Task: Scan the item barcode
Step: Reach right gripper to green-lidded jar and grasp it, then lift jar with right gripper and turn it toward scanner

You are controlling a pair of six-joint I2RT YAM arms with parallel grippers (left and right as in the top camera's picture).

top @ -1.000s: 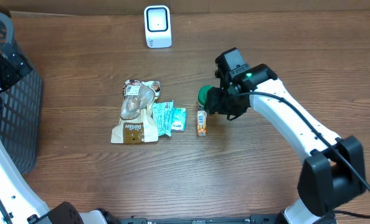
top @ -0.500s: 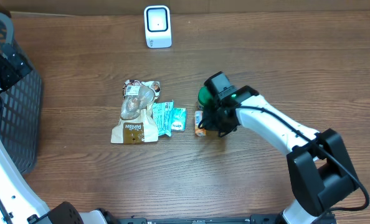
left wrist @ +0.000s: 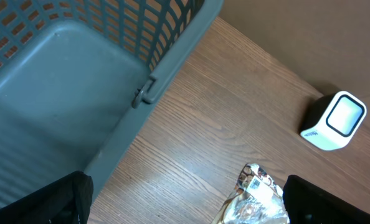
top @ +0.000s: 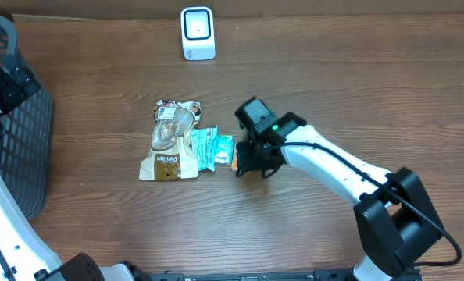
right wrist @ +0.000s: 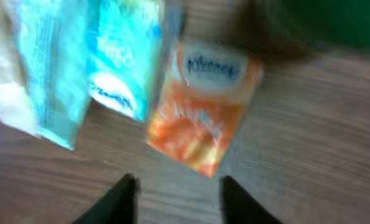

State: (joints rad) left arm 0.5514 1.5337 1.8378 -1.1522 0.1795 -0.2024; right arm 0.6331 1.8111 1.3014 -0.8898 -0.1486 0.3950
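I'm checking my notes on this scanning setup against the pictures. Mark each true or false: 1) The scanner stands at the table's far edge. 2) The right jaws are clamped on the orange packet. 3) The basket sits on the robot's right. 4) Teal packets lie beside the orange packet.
1) True: the white scanner stands at the far edge.
2) False: the right gripper hovers over the orange packet, jaws apart, holding nothing.
3) False: the basket is on the left.
4) True: the teal packets lie beside it.

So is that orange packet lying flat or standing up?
Lying flat. The orange packet shows its printed face up on the table in the right wrist view, beside the teal packets. Not lifted.
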